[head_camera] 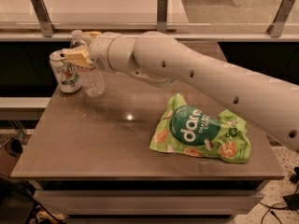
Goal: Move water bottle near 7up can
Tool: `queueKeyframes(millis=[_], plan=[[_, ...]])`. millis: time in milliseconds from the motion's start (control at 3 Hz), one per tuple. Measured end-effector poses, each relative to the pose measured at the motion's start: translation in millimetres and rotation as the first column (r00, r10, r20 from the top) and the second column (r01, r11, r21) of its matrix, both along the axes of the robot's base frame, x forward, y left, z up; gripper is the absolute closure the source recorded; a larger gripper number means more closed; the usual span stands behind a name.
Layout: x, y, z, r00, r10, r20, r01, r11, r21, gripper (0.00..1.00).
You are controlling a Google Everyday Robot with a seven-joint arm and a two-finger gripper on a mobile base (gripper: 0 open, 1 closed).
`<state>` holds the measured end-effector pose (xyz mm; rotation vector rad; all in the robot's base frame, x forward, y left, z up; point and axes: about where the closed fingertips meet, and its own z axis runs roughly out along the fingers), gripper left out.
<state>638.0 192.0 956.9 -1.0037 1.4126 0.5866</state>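
The water bottle [93,80], clear and ribbed with a white cap, stands at the table's back left corner, its base on or just above the top. The 7up can [66,72] stands upright just left of it, almost touching. My gripper [81,45] reaches in from the right and is opening around the bottle's upper part. One tan finger [78,57] lies across the front of the bottle and the other shows behind it. The bottle's label band is hidden by the finger.
A green snack bag [201,134] lies flat on the right half of the brown table [93,139]. My white arm [196,73] spans the table's back right. A counter with metal posts [162,13] runs behind the table.
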Motion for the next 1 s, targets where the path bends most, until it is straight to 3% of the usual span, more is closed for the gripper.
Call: queueKeyframes(millis=[667,1000], plan=[[-2.5,4.1,1.6,1.0000,0.007,0.002,-0.007,1.000,0.000,0.11],[-3.5,5.7,2.2,1.0000,0.009,0.003,-0.009,1.000,0.000,0.00]])
